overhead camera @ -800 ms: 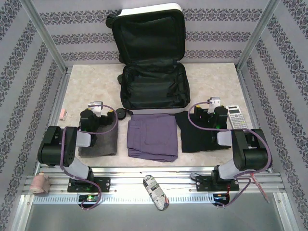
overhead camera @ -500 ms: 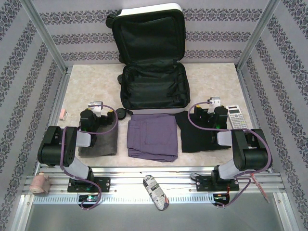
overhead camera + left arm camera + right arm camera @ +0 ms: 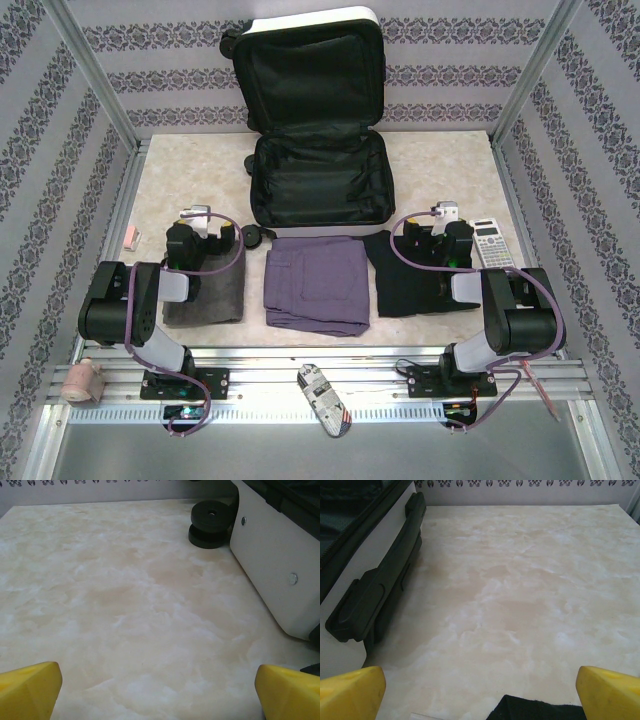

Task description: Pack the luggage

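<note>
The luggage (image 3: 320, 185) lies open at the back middle of the table, its white-shelled lid (image 3: 310, 70) propped against the wall and the black lining exposed. My left gripper (image 3: 203, 230) hovers over the near left of the table, above a folded grey cloth (image 3: 210, 295). In the left wrist view the left gripper (image 3: 160, 695) is open, with bare tabletop between its yellow fingertips (image 3: 30, 687); the luggage shell (image 3: 270, 565) and wheels (image 3: 210, 522) are at upper right. My right gripper (image 3: 480, 697) is open too, with the luggage handle (image 3: 380, 590) to its left.
A folded purple garment (image 3: 318, 283) lies in front of the luggage, with a black garment (image 3: 405, 280) to its right. A calculator (image 3: 492, 243) sits at the far right and a small pink item (image 3: 131, 237) at the far left. A tape roll (image 3: 82, 380) rests on the front rail.
My left gripper has barely moved. The right arm has not moved.
</note>
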